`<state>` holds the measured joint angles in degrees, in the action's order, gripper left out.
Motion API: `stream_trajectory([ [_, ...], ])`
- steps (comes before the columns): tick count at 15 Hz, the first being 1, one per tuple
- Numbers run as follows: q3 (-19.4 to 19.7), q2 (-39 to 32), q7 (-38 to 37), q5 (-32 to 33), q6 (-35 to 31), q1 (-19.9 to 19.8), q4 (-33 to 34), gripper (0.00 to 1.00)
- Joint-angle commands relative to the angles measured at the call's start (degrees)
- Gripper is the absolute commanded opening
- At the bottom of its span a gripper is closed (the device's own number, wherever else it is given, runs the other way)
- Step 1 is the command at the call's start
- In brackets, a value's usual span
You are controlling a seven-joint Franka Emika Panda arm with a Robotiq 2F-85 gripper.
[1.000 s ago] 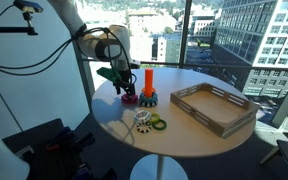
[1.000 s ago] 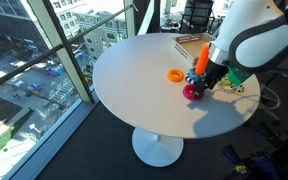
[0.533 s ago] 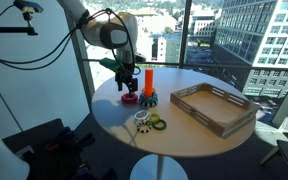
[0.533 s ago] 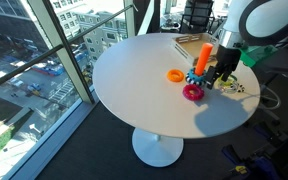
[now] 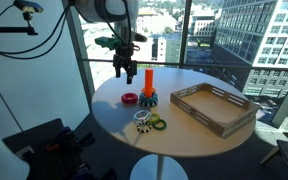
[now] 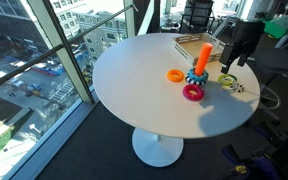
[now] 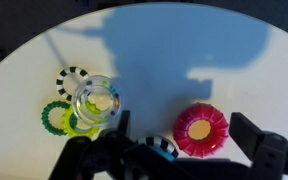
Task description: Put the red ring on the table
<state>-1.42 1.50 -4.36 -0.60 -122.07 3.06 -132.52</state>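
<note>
**Red ring (image 7: 201, 129) lies flat on the white table (image 7: 134, 40), lower right of the wrist view; the gripper (image 7: 174, 160) hangs above it, empty, with its fingers spread wide.**
The ring looks like light, stiff plastic with a scalloped rim and a shiny face, and is probably not fragile. A pinch across the rim, or one finger through the centre hole, should hold it. The tabletop is smooth.
</note>
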Motion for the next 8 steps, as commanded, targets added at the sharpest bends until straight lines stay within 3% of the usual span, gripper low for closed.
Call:
stream_trajectory([
  [1, 0.1, 4.3, -1.1, 1.2, 5.5, -1.0, 1.2, 1.0],
  [8, 0.1, 10.3, -1.5, 1.5, 5.5, -2.3, 0.7, 1.0],
])
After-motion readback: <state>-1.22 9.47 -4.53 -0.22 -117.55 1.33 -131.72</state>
